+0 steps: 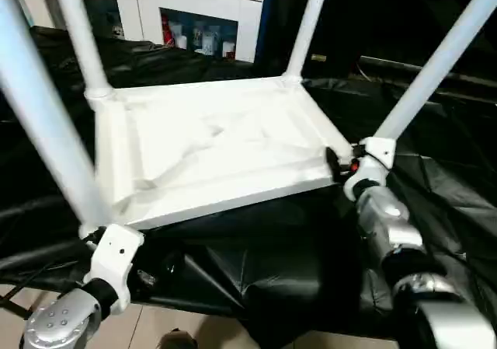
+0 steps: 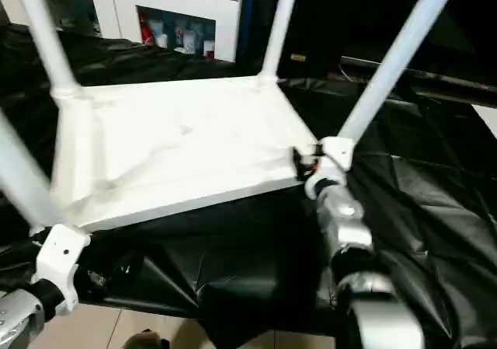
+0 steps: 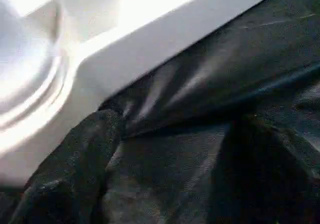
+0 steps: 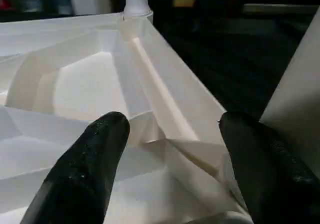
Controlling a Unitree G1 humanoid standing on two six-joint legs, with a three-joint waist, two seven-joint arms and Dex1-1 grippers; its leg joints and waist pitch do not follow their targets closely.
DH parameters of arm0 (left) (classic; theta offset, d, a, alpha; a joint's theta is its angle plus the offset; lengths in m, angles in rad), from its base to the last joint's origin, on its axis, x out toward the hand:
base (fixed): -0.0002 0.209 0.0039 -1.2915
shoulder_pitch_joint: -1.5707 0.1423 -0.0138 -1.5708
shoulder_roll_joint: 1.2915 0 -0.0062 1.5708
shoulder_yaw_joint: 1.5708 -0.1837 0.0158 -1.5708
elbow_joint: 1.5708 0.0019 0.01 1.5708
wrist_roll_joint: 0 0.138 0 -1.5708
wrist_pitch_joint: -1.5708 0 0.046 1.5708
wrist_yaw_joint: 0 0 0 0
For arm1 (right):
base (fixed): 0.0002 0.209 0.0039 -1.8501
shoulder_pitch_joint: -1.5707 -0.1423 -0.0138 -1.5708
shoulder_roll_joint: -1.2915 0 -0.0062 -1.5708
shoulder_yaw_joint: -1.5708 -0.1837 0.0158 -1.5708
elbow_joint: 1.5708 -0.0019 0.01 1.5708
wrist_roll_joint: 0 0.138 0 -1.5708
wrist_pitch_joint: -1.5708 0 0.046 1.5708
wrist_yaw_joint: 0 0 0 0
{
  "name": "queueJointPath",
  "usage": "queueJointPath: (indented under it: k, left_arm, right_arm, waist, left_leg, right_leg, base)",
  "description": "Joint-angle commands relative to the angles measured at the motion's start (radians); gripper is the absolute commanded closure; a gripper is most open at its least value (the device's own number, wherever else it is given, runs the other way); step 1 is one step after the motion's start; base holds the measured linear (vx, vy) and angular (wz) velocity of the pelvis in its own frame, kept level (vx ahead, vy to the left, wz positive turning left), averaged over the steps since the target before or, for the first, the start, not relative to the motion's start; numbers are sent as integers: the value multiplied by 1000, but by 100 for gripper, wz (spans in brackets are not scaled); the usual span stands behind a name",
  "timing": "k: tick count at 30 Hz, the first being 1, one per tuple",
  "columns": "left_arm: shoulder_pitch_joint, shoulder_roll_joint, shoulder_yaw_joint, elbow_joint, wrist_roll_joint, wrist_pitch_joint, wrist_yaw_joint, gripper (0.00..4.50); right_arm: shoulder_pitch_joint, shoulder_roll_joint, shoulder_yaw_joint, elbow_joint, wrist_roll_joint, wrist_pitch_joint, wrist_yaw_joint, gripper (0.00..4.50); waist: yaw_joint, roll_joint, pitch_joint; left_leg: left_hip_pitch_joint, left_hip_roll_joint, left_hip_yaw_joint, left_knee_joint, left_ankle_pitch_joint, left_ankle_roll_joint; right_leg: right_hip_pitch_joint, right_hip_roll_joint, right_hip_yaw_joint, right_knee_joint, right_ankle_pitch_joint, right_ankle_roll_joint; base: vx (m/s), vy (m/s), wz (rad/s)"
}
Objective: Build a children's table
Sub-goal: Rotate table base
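The white tabletop (image 1: 217,147) lies underside up on a black sheet, its ribs showing in the right wrist view (image 4: 75,84). All four white legs stand in the corner sockets: near-left (image 1: 46,123), far-left (image 1: 81,38), far-right (image 1: 309,22), near-right (image 1: 435,69). My right gripper (image 4: 175,169) is open at the near-right corner, its fingers (image 4: 90,169) spread over the rim, beside that leg's base. At the near-left corner my left gripper (image 3: 170,179) is open and low, one finger (image 3: 75,164) against the tabletop's edge, only sheet between the fingers. It shows beside the near-left leg in the eye views.
A crumpled black sheet (image 1: 256,256) covers the work surface and hangs over its front edge. A white cabinet with glass doors (image 1: 194,22) stands behind. Tan floor (image 1: 178,326) shows below the front edge. Dark furniture sits at the back right (image 1: 419,61).
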Motion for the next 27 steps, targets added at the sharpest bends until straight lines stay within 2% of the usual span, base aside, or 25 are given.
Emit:
queueJointPath:
  k: [1, 2, 3, 7, 9, 10, 11, 12, 13, 14, 16, 17, 19, 21, 22, 23, 24, 25, 26, 27]
  left_arm:
    - [-12, 15, 48, 12, 9, 0, 27, 7]
    - [-16, 19, 54, 15, 7, -3, 27, 7]
    - [-26, 30, 76, 27, 2, -7, 33, 7]
    - [-56, 61, 150, 66, -10, -34, 60, 7]
    - [-88, 65, 213, 82, -55, -67, 61, 7]
    - [-116, 71, 245, 90, -103, -100, 37, 7]
    - [-132, 76, 255, 94, -133, -119, 13, 7]
    - [-132, 76, 255, 94, -133, -119, 13, 7]
    - [-179, 71, 254, 97, -219, -131, -60, 7]
    - [-193, 68, 251, 98, -242, -131, -81, 7]
    - [-231, 54, 228, 105, -277, -125, -110, 7]
    - [-244, 50, 219, 110, -286, -124, -116, 7]
    - [-289, 34, 179, 135, -304, -118, -143, 7]
    - [-322, 27, 156, 169, -303, -133, -151, 7]
    - [-354, 24, 140, 208, -298, -148, -152, 7]
    - [-376, 24, 129, 236, -296, -164, -155, 7]
    - [-399, 20, 120, 257, -301, -169, -163, 7]
    - [-434, 9, 108, 265, -326, -159, -181, 7]
    - [-447, 3, 103, 260, -345, -145, -192, 7]
    - [-451, 1, 101, 258, -351, -141, -196, 7]
  right_arm:
    - [-23, -70, -64, 36, 4, -28, -37, 118]
    - [-29, -78, -69, 46, 10, -28, -30, 118]
    - [-41, -94, -71, 67, 14, -31, -13, 118]
    - [-66, -111, -59, 106, 12, -39, 58, 118]
    - [-63, -109, -40, 98, 6, -40, 118, 118]
    - [-51, -99, -22, 86, -4, -41, 149, 118]
    - [-41, -91, -11, 77, -12, -42, 158, 118]
    - [-41, -91, -11, 77, -12, -42, 158, 118]
    - [7, -63, 18, 30, -30, -52, 164, 118]
    - [19, -55, 26, 20, -34, -58, 165, 118]
    - [56, -34, 28, -14, -32, -66, 144, 118]
    - [64, -27, 23, -20, -29, -70, 138, 118]
    - [107, -2, -3, -57, -24, -84, 55, 118]
    - [137, 17, -22, -80, -14, -95, 27, 118]
    - [165, 31, -33, -100, -11, -112, 7, 118]
    - [189, 40, -33, -125, -14, -118, -6, 118]
    - [214, 50, -37, -153, -15, -128, -22, 118]
    - [250, 62, -39, -199, -18, -133, -45, 118]
    - [261, 63, -38, -214, -22, -130, -55, 118]
    - [265, 64, -38, -219, -24, -129, -58, 118]
  waist:
    - [-7, 22, -49]
    - [-6, 21, -50]
    - [-5, 27, -51]
    - [-2, 28, -53]
    - [-3, 27, -53]
    - [-5, 25, -51]
    - [-6, 28, -51]
    - [-6, 28, -50]
    - [-6, 26, -50]
    - [-6, 29, -52]
    - [-4, 28, -53]
    - [-4, 28, -53]
    - [-2, 35, -52]
    - [-3, 35, -52]
    - [-3, 48, -53]
    - [-4, 39, -52]
    - [-7, 37, -55]
    - [-9, 48, -55]
    - [-14, 44, -57]
    - [-14, 44, -57]
  left_leg:
    - [15, 36, -21, -83, -269, -29]
    - [13, 35, -20, -81, -257, -27]
    - [13, 34, -19, -78, -236, -24]
    - [9, 30, -20, -74, -224, -7]
    - [8, 31, -19, -73, -221, -2]
    - [8, 33, -22, -76, -231, 0]
    - [10, 34, -22, -78, -244, -3]
    - [10, 34, -23, -78, -250, -5]
    - [12, 34, -23, -79, -254, -9]
    - [14, 36, -23, -80, -249, -19]
    - [17, 37, -20, -79, -241, -24]
    - [19, 37, -19, -78, -241, -25]
    - [19, 37, -20, -81, -246, -39]
    - [18, 35, -20, -82, -252, -44]
    - [19, 34, -22, -83, -260, -53]
    - [21, 33, -21, -83, -268, -54]
    - [17, 32, -22, -83, -265, -54]
    - [21, 32, -21, -82, -257, -57]
    - [17, 34, -24, -82, -248, -58]
    - [17, 34, -24, -82, -248, -58]
  right_leg:
    - [25, -54, 57, -69, -160, -117]
    - [27, -52, 56, -66, -136, -125]
    - [28, -50, 54, -61, -95, -137]
    - [36, -49, 53, -56, -63, -152]
    - [36, -50, 52, -57, -66, -157]
    - [36, -52, 52, -59, -86, -169]
    - [34, -54, 52, -60, -107, -174]
    - [33, -55, 51, -61, -115, -176]
    - [32, -57, 52, -63, -127, -176]
    - [30, -57, 53, -58, -114, -182]
    - [29, -57, 55, -56, -90, -184]
    - [28, -56, 55, -55, -84, -186]
    - [29, -56, 56, -54, -84, -180]
    - [31, -55, 57, -55, -96, -167]
    - [30, -57, 59, -55, -97, -154]
    - [29, -54, 58, -61, -104, -143]
    - [35, -56, 58, -56, -96, -145]
    - [32, -55, 59, -60, -87, -139]
    - [37, -55, 58, -53, -62, -148]
    - [37, -55, 58, -53, -62, -148]
  base:
    - [0, 0, 0]
    - [0, 0, 0]
    - [0, 0, 0]
    - [0, 0, 0]
    - [0, 0, 0]
    - [0, 0, 0]
    - [0, 0, 0]
    - [0, 0, 0]
    - [0, 0, 0]
    - [0, 0, 0]
    - [0, 0, 0]
    - [0, 0, 0]
    - [0, 0, 0]
    - [0, 0, 0]
    - [0, 0, 0]
    - [0, 0, 0]
    - [0, 0, 0]
    - [0, 0, 0]
    - [0, 0, 0]
    - [0, 0, 0]
